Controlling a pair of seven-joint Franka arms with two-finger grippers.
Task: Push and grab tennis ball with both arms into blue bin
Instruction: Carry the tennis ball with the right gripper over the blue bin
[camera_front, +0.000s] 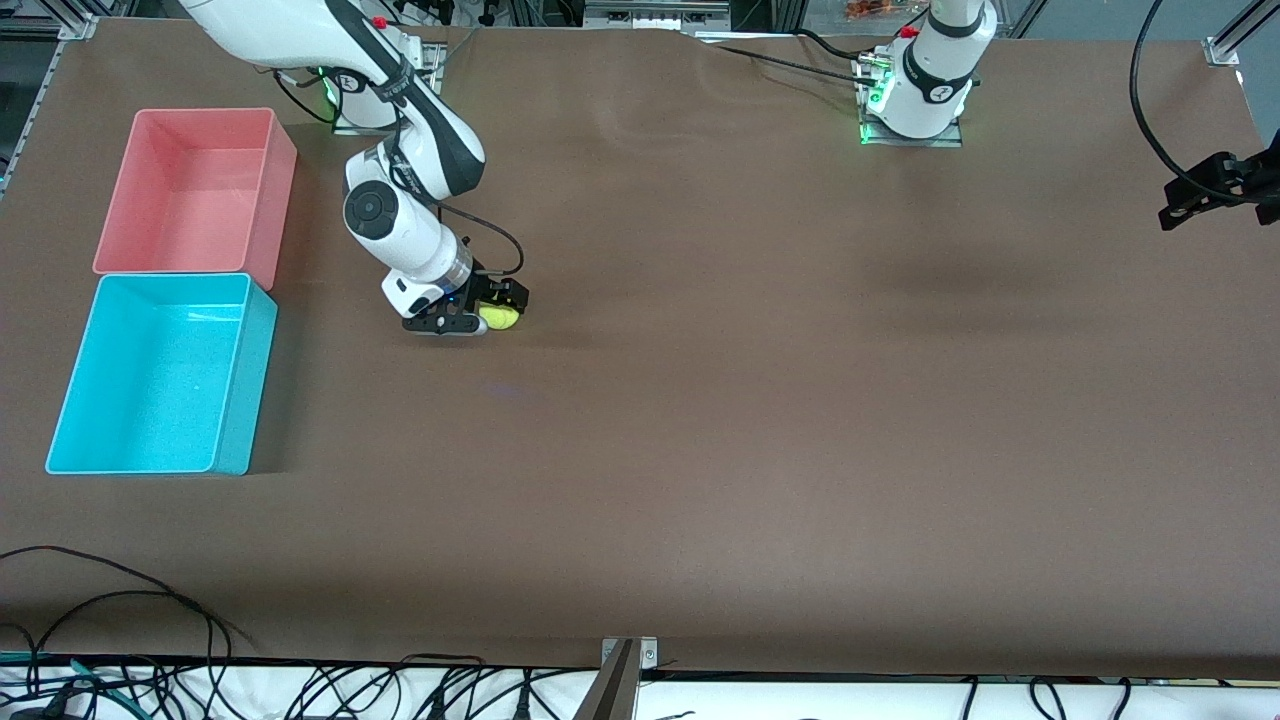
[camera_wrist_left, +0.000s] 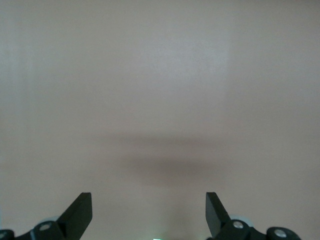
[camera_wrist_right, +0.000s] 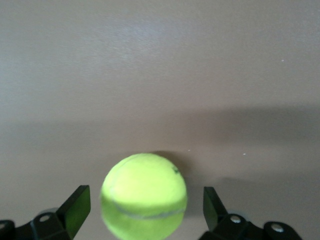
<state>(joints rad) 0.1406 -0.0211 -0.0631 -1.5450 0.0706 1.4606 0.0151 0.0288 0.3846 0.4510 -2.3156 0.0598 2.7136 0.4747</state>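
The yellow-green tennis ball (camera_front: 499, 317) rests on the brown table toward the right arm's end, a short way from the blue bin (camera_front: 247, 392). My right gripper (camera_front: 492, 308) is down at the table, open, with the tennis ball (camera_wrist_right: 144, 196) between its fingers (camera_wrist_right: 76, 206). A gap shows on each side of the ball. The blue bin is empty. My left gripper (camera_wrist_left: 149, 207) is open over bare table with nothing between its fingertips (camera_wrist_left: 81, 210). It is at the edge of the front view, where the left arm's base (camera_front: 925, 90) also shows.
An empty pink bin (camera_front: 282, 190) stands against the blue bin, farther from the front camera. My black left gripper (camera_front: 1215, 185) juts in at the left arm's end of the table. Loose cables (camera_front: 120, 600) lie along the edge nearest the camera.
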